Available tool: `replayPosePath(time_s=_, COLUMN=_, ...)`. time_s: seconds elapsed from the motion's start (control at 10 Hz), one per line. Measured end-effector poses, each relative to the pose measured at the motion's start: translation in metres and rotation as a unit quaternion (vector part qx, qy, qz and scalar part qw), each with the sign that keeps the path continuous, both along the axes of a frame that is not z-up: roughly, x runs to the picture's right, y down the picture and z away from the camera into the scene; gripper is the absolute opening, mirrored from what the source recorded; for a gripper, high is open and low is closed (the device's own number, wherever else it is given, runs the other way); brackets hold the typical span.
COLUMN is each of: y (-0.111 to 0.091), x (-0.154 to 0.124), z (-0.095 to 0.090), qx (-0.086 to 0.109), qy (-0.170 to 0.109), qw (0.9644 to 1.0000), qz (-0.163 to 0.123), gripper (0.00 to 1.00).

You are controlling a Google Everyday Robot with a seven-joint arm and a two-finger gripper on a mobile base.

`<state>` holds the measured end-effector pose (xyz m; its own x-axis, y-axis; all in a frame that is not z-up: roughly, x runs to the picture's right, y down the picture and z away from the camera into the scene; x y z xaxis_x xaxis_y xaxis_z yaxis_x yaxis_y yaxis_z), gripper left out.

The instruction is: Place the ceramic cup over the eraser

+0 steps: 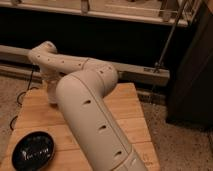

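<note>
Reaching over the far left of the wooden counter [132, 117] beyond the black dish [33, 149], gripper hidden behind the arm [90, 107] so cannot tell its state; no ceramic cup or eraser in sight, progress impossible to judge.

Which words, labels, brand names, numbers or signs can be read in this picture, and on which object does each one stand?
None can be read.
The robot arm carries only dark oval slots, no letters.
The wooden table has a faint mark near its front right corner, too blurred to read.
The black dish bears no text.
The gripper is hidden at the far left of the table, behind the arm; the ceramic cup and the eraser are not visible.
</note>
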<state>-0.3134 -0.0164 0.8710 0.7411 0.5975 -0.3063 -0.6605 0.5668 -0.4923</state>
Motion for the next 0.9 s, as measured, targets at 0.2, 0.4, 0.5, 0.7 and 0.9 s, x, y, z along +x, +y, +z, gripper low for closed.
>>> replayPosePath(time_s=0.2, y=0.027, x=0.001, z=-0.002, qx=-0.035, qy=-0.003, qw=0.9993, qz=-0.014, gripper=0.8)
replayPosePath(time_s=0.4, y=0.05, x=-0.001, z=-0.001, qx=-0.053, qy=-0.008, qw=0.998, qz=-0.036, gripper=0.8)
replayPosePath(time_s=0.5, y=0.053, x=-0.003, z=0.0, qx=-0.052, qy=-0.009, qw=0.9978, qz=-0.04, gripper=0.8)
replayPosePath(time_s=0.7, y=0.048, x=-0.002, z=0.003, qx=-0.043, qy=-0.005, qw=0.9984, qz=-0.036, gripper=0.8)
replayPosePath(time_s=0.9, y=0.048, x=-0.001, z=0.003, qx=-0.043, qy=-0.004, qw=0.9984, qz=-0.035, gripper=0.8)
